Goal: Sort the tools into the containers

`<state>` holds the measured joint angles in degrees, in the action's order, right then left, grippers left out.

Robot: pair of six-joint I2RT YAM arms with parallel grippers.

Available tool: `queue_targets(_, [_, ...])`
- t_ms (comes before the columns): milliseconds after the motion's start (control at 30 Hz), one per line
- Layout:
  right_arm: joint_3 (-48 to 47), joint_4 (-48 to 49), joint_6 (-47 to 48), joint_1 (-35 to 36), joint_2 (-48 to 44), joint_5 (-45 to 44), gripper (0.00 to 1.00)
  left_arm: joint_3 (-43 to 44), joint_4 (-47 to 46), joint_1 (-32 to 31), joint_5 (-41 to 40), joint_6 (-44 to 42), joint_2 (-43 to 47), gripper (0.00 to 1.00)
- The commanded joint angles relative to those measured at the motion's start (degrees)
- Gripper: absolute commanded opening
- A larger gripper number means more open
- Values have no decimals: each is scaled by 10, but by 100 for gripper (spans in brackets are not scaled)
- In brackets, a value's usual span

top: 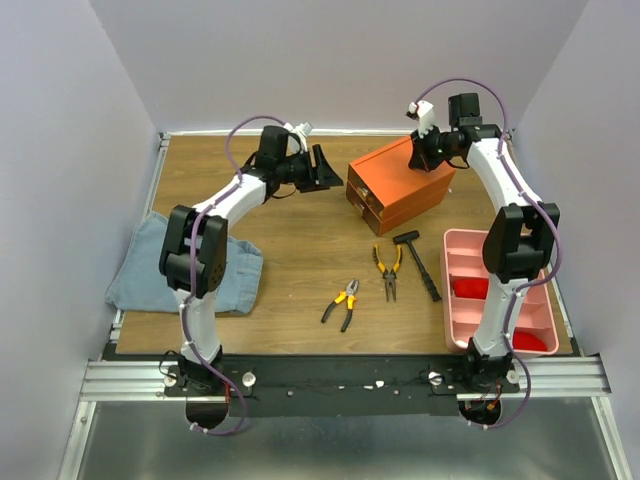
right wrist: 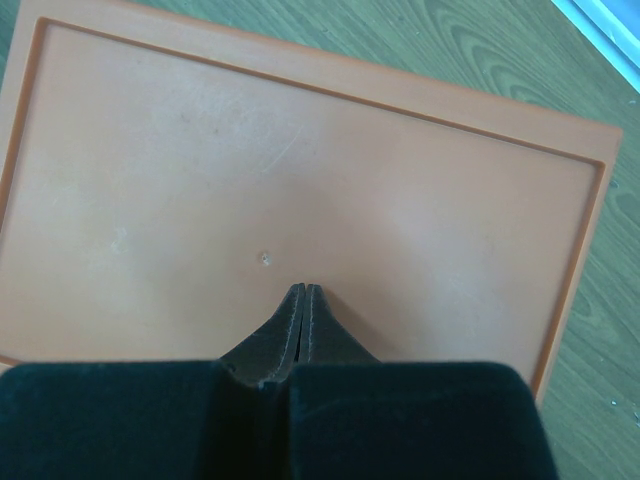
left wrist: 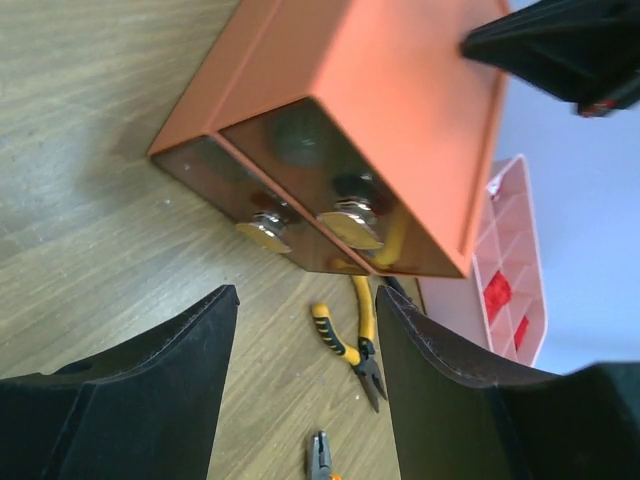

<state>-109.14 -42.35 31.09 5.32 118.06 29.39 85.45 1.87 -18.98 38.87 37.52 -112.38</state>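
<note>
The right gripper (right wrist: pixel 302 298), jaws pressed together, sat on or just above the orange cabinet (top: pixel 400 185) at upper centre, probably to steady it. The left gripper (top: pixel 325 168), spread wide, faced its drawers (left wrist: pixel 300 190), likely to pull one. The pliers (top: pixel 389 270) and hammer (top: pixel 420 262) lay just below.

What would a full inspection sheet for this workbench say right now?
Surface: wooden table, bare in the middle.
Job's things: orange cabinet, both drawers closed; pliers, another pair and a black hammer lie loose in front of it.
Clutter: pink tray holding red pieces at the right; blue cloth at the left.
Grippers: left gripper open, facing the drawer fronts; right gripper shut over the cabinet's top, contact unclear.
Cables: a purple cable runs along each arm.
Surroundings: pale walls; metal rail at the near edge.
</note>
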Motion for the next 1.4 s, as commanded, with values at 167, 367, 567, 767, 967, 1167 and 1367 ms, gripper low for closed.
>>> queue_targets(167, [60,-117,7,12,67,-87,1,66,76,-68,-125,48,-110,66])
queue_targets(367, [66,-111,-2,11,60,-100,1,74,85,-90,-164,85,-139,65])
queue_targets(567, [81,-109,-2,11,49,-100,1,81,69,-100,-181,122,-157,62])
queue_targets(767, [76,-107,-6,12,53,-105,1,82,101,-103,-227,173,-173,60])
queue_targets(967, [96,-97,-7,14,55,-140,1,117,246,-100,-343,163,-172,56])
queue_targets(1167, [89,-106,-8,14,64,-146,1,67,297,-74,-384,130,-139,48])
queue_targets(1367, [85,-121,3,15,64,-124,1,-24,290,-40,-384,94,-55,49])
